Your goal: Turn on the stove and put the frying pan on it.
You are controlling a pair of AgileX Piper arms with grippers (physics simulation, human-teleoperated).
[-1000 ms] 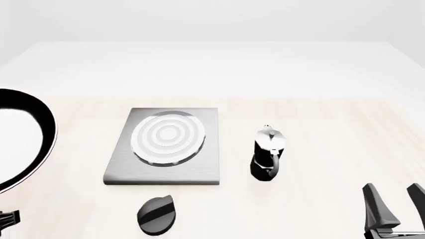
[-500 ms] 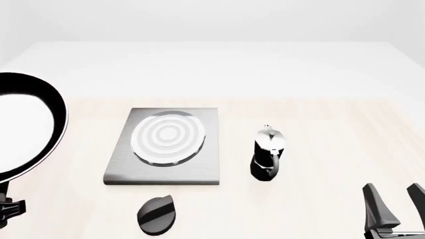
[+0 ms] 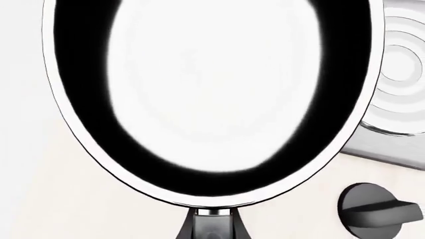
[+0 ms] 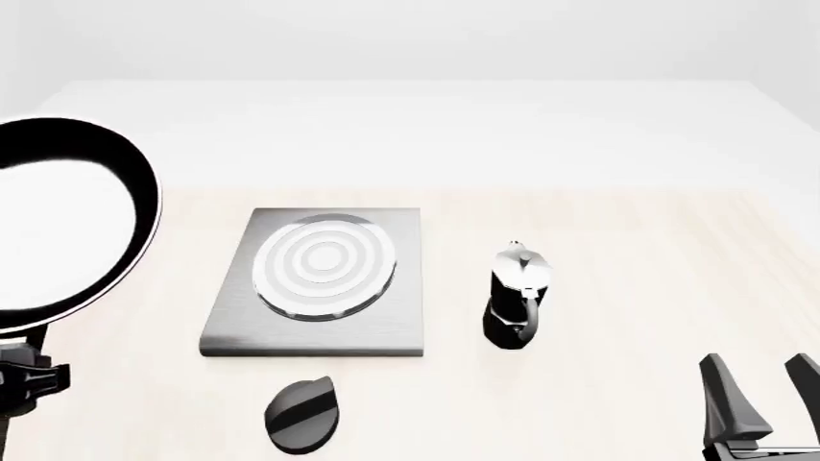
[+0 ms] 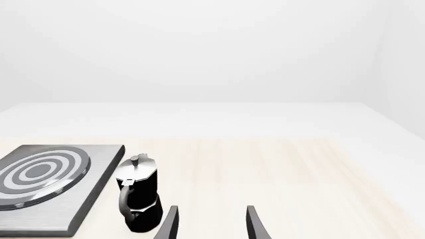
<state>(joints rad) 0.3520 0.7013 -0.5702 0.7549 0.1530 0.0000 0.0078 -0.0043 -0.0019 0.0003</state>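
Frying pan (image 4: 58, 226) held aloft left of the stove (image 4: 321, 283), clear of the plate. Left gripper (image 4: 23, 384) clamped on its handle. Knob (image 4: 305, 415) just before the stove; moka pot (image 4: 517, 293) to its right. Right gripper (image 4: 765, 403): fingers spread, holding nothing.

My camera is filled by the frying pan (image 3: 212, 99), handle base nearest me, with the stove (image 3: 398, 99) burner's rings and the black knob (image 3: 375, 213) beyond its rim.

Black frying pan (image 4: 52, 226), grey ringed stove (image 4: 321, 288)
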